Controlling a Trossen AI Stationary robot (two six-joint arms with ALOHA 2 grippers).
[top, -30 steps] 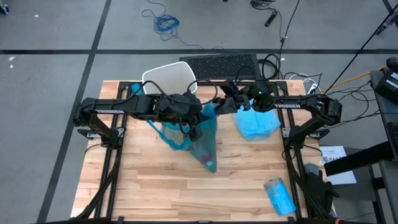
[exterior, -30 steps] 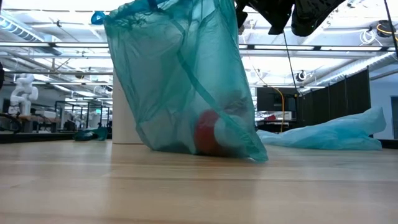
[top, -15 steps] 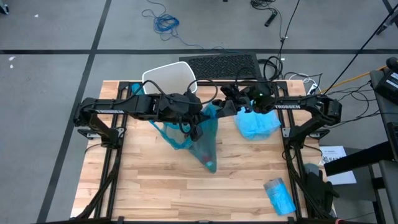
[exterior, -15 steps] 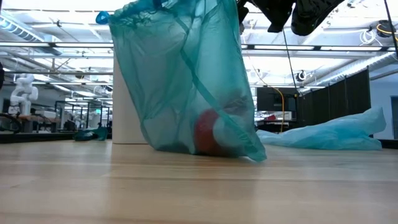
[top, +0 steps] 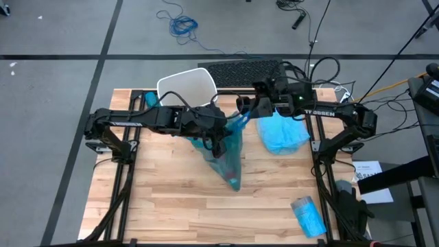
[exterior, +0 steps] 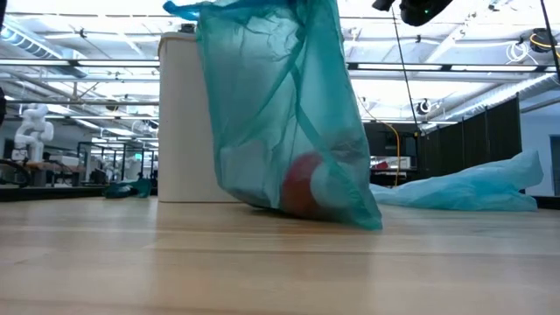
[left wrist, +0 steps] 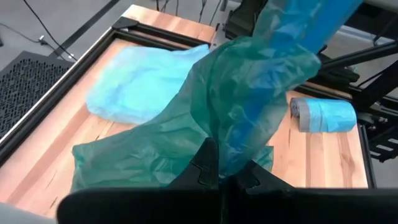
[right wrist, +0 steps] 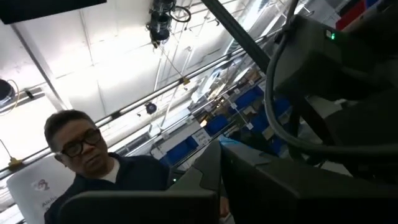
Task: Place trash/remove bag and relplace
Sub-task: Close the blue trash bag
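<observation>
A teal see-through trash bag (top: 230, 154) hangs between my two grippers over the table's middle. Its bottom (exterior: 306, 206) rests on the wood, with trash inside: a red-and-white thing (exterior: 302, 194). My left gripper (top: 218, 140) is shut on the bag's upper part. My right gripper (top: 243, 113) stands higher, toward the far right, fingers shut and tipped upward, at the bag's top. The white bin (top: 186, 86) stands upright behind the bag at the far edge. My left gripper pinches gathered film of the bag's upper part (left wrist: 233, 146) between its two fingers, slanting down from the table's left. The bag hangs below it. My right gripper is shut at the bag's top edge (top: 240, 120). A blue-edged strip (left wrist: 292, 37) runs taut up to it. Its own wrist view looks at the ceiling and hides the contact.
A pale blue bag (top: 281, 134) lies flat on the table's right side. A roll of blue bags (top: 307, 214) lies at the near right corner. A person (right wrist: 87, 155) shows beyond the table in the right wrist view.
My right gripper has shut and risen, tipping upward. The bag's top, wide before, has been drawn up and together toward the far right into a narrow shape. Its bottom has stayed on the table, and the white bin behind it now shows.
</observation>
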